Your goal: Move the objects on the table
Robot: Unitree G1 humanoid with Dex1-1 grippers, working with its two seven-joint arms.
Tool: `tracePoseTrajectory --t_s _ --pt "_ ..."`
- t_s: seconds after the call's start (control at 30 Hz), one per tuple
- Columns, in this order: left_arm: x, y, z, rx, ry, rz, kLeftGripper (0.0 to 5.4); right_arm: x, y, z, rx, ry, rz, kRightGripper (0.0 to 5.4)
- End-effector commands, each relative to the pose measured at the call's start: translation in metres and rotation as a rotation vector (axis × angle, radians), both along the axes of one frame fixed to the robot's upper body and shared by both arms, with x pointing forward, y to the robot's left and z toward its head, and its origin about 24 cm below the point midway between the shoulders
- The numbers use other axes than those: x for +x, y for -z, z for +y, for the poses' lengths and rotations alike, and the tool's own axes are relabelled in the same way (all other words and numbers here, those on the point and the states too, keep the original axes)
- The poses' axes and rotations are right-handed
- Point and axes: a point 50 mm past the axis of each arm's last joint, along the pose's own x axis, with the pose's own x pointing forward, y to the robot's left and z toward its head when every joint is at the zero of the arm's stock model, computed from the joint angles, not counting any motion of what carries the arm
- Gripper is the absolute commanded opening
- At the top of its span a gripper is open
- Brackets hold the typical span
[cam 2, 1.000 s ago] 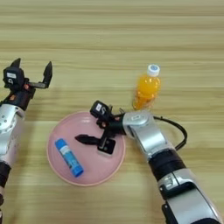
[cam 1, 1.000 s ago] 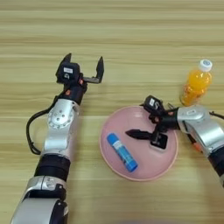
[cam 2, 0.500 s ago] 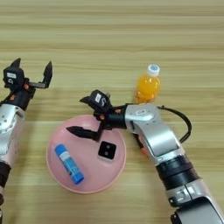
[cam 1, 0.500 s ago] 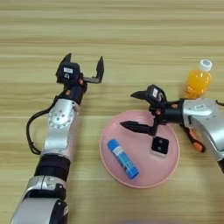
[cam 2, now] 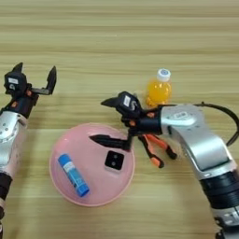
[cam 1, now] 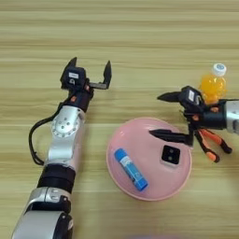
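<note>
Hovering over the right rim of the pink plate (cam 1: 122,161), the right tool (cam 2: 108,120) stands spread wide and grips nothing; 1 finger points out over the bare worktop (cam 1: 140,42), the other reaches low across the plate.

- Black block (cam 2: 115,160): flat inside the plate, just below the lower finger, clear of it. Reads as set down in the dish, with the fingers apart so the block lies free.
- Blue glue stick (cam 1: 131,169): also in the plate, lying slanted on the far side of the block from the right tool.
- Pliers (cam 2: 154,146): on the worktop just behind the tool, partly under the wrist, outside the plate.
- Juice bottle (cam 2: 158,89): upright, white cap on, close behind the upper finger, untouched.
- Left tool (cam 1: 89,74): well apart from the plate, out over the wood, fingers spread, nothing between them. Looks idle.

Judgement: 2 items are gathered in the plate; pliers and bottle sit nearest the right tool, so either could be next.
</note>
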Motion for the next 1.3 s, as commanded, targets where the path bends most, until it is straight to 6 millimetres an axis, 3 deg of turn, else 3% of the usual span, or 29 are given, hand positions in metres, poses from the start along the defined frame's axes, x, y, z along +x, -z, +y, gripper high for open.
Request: tracePoseTrajectory --t_s 0.03,0.43,0.8,1.3 --pt "0.003 -0.003 -0.002 0.016 0.005 -0.007 5.4 -0.007 0.006 -0.011 -0.05 -0.013 0.015 5.36" --pt "0.005 -0.002 -0.001 0.016 0.001 -0.006 5.4 -0.025 0.025 -0.009 -0.137 -0.064 0.073 5.36" --pt "0.004 -0.002 0.0 0.017 0.001 -0.006 5.4 -0.025 0.043 -0.002 -0.166 -0.04 0.117 5.36" --pt "0.004 -0.002 0.001 0.017 0.0 -0.008 5.4 -0.023 0.055 0.002 -0.192 -0.033 0.137 3.44"
